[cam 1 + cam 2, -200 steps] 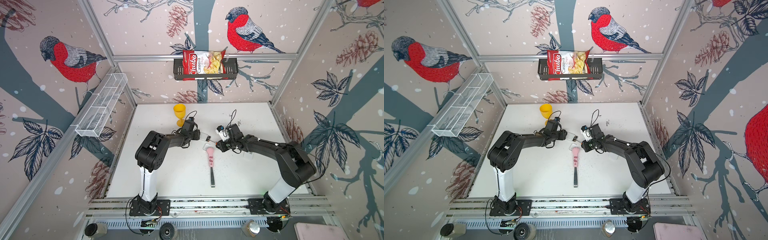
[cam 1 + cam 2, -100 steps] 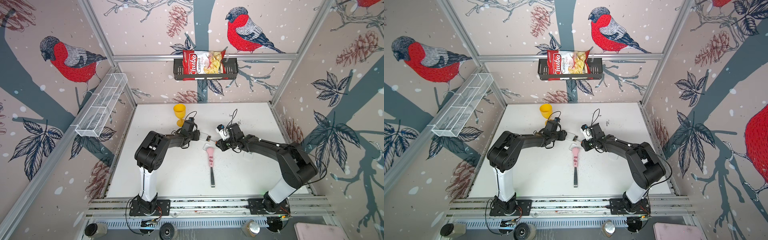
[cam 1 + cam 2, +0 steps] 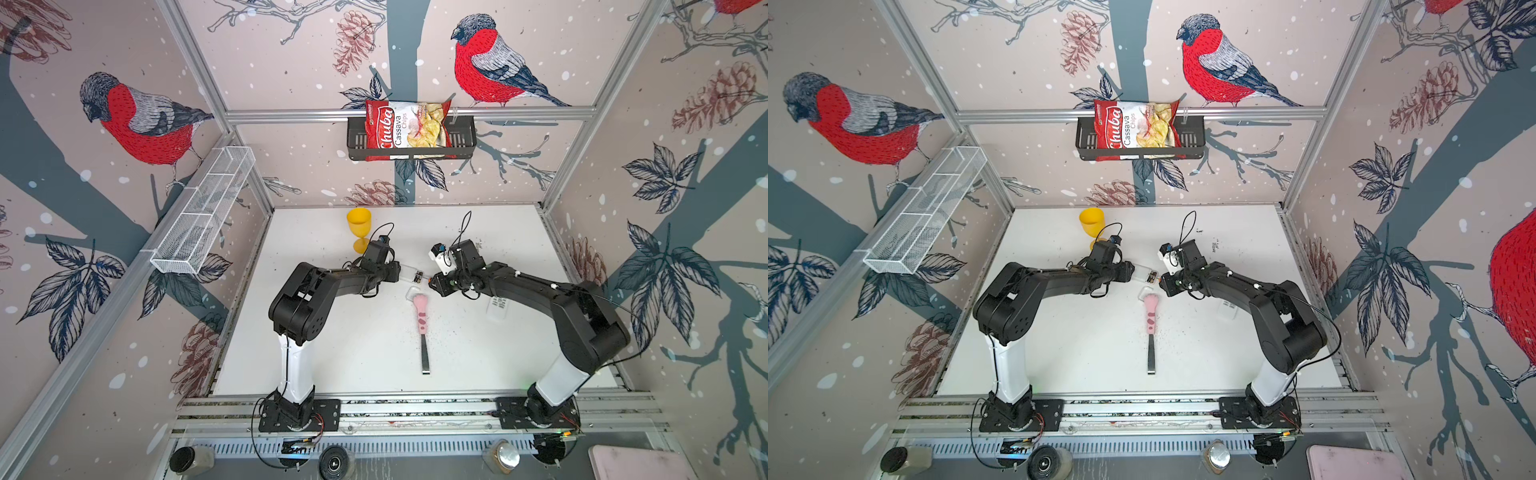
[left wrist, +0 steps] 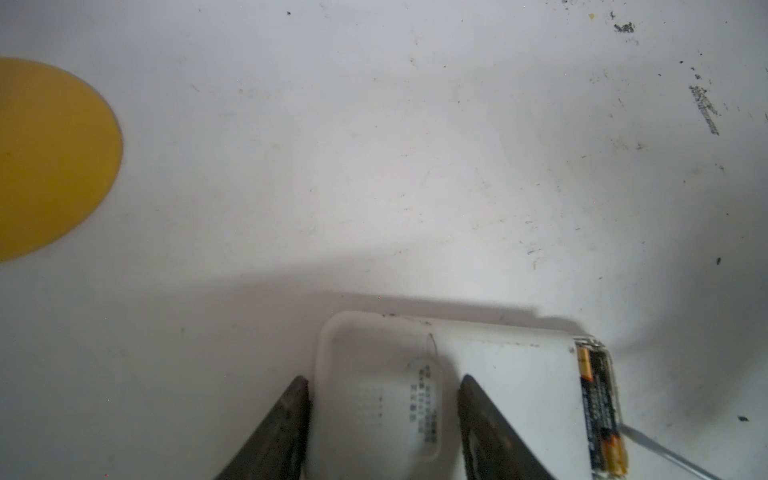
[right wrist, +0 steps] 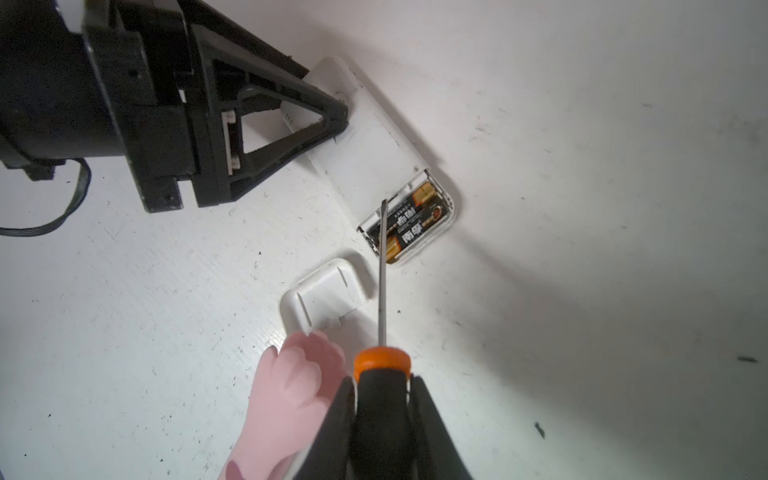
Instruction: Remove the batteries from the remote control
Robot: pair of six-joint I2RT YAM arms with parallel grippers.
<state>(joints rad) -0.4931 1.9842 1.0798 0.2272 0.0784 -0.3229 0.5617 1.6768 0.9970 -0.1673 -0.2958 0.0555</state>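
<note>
1. Mid-table between the two arms: small white remote control (image 3: 409, 271) flat on the white table (image 3: 332, 353), back side up, battery bay uncovered
2. Both batteries (image 5: 415, 216) seated side by side in that bay, at the end of the remote nearest the right arm; black bodies, gold ends
3. At the opposite end of the remote, left gripper (image 4: 383, 390) with jaws partly apart, one finger (image 4: 291, 415) at the end edge, the other over the back face; clamped or merely resting, cannot tell
4. Low over the table, right gripper (image 5: 382, 419) clenched on the black handle of a screwdriver (image 5: 382, 362), orange collar just past the fingertips
5. Screwdriver shaft aimed at the bay, tip at its rim beside the nearer battery; touching or not, cannot tell
6. Loose battery cover (image 5: 326, 295) inner side up on the table, just beside the bay, against the end of a pink-handled tool (image 3: 420, 309)
7. Pink-handled tool flat on the table, metal blade toward the front rail
8. Upright yellow goblet (image 3: 358, 228) toward the back wall from the left gripper, apart from the remote
9. Another small white gadget (image 3: 498, 306) on the table, partly under the right forearm
10. Chips bag (image 3: 405, 129) in a black basket (image 3: 465, 137) on the back wall; wire basket (image 3: 203, 212) on the left wall
</note>
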